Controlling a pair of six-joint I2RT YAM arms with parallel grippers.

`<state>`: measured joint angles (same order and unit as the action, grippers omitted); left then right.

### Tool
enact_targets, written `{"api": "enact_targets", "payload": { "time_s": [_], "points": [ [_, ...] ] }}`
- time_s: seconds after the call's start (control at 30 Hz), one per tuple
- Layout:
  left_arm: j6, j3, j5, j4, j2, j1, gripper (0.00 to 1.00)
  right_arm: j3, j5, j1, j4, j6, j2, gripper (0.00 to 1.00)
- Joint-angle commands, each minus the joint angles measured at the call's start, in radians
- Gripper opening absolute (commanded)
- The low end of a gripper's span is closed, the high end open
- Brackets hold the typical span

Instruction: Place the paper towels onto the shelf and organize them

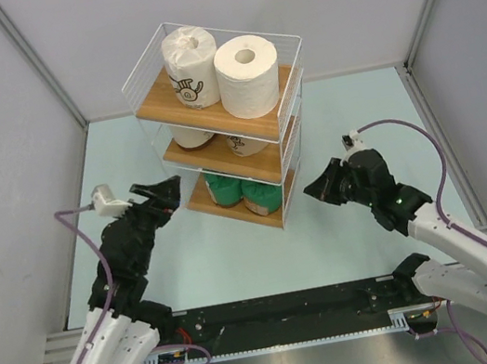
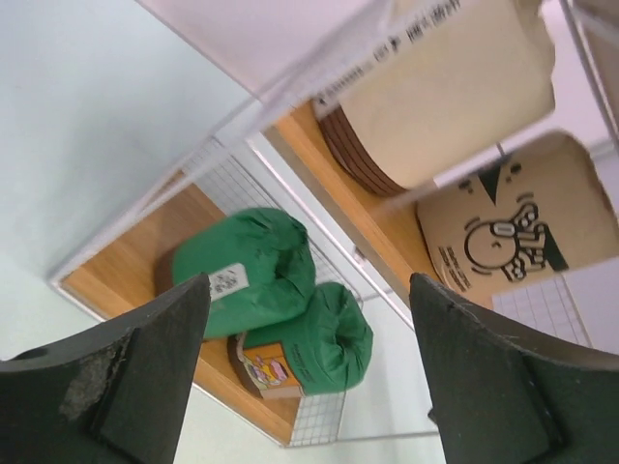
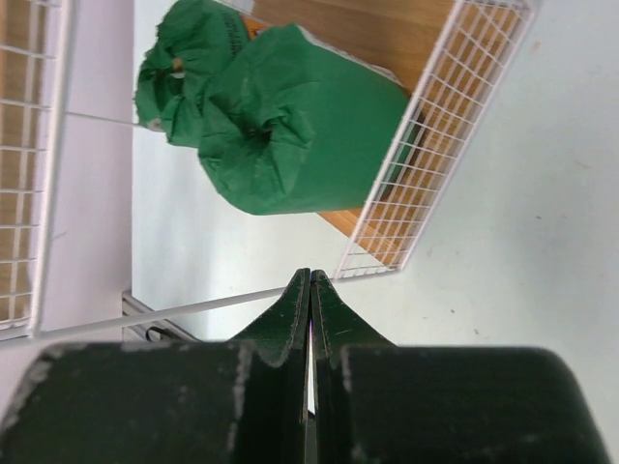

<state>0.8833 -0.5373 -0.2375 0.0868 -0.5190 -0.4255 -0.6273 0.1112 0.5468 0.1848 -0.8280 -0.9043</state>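
The shelf (image 1: 148,112) stands at the table's middle back, with white wire sides and three wooden boards. On its top board stand a white roll with a dark logo (image 1: 189,67) and a plain white roll (image 1: 247,76). Two beige rolls (image 1: 246,145) sit on the middle board, also in the left wrist view (image 2: 513,232). Two green rolls (image 1: 260,196) lie on the bottom board and show in both wrist views (image 2: 250,271) (image 3: 300,130). My left gripper (image 1: 167,198) is open and empty, just left of the shelf. My right gripper (image 1: 318,190) is shut and empty, just right of the shelf's bottom tier.
Grey walls close the table on the left, back and right. A black rail (image 1: 285,311) runs along the near edge between the arm bases. Purple cables (image 1: 424,136) loop off both arms.
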Motion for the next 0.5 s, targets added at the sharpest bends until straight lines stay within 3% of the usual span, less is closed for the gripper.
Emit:
{"api": "enact_targets", "payload": {
  "time_s": [0.0,0.13,0.2,0.33,0.47],
  "points": [
    [0.092,-0.015,-0.083,0.166,0.131,0.044,0.88,-0.034,-0.021,-0.011,0.042,0.029,0.016,0.02],
    [0.172,0.036,-0.216,0.229,0.316,0.044,0.78,-0.032,-0.010,-0.025,0.039,0.032,0.002,0.02],
    [0.163,0.042,-0.262,0.211,0.333,0.045,0.70,-0.034,-0.005,-0.033,0.042,0.033,0.001,0.02],
    [0.095,-0.038,-0.350,0.157,0.216,0.048,0.59,-0.032,-0.005,-0.045,0.068,0.036,0.010,0.02],
    [0.092,-0.069,-0.301,0.039,0.059,0.120,0.35,-0.032,-0.004,-0.065,0.090,0.040,0.041,0.02]
  ]
}}
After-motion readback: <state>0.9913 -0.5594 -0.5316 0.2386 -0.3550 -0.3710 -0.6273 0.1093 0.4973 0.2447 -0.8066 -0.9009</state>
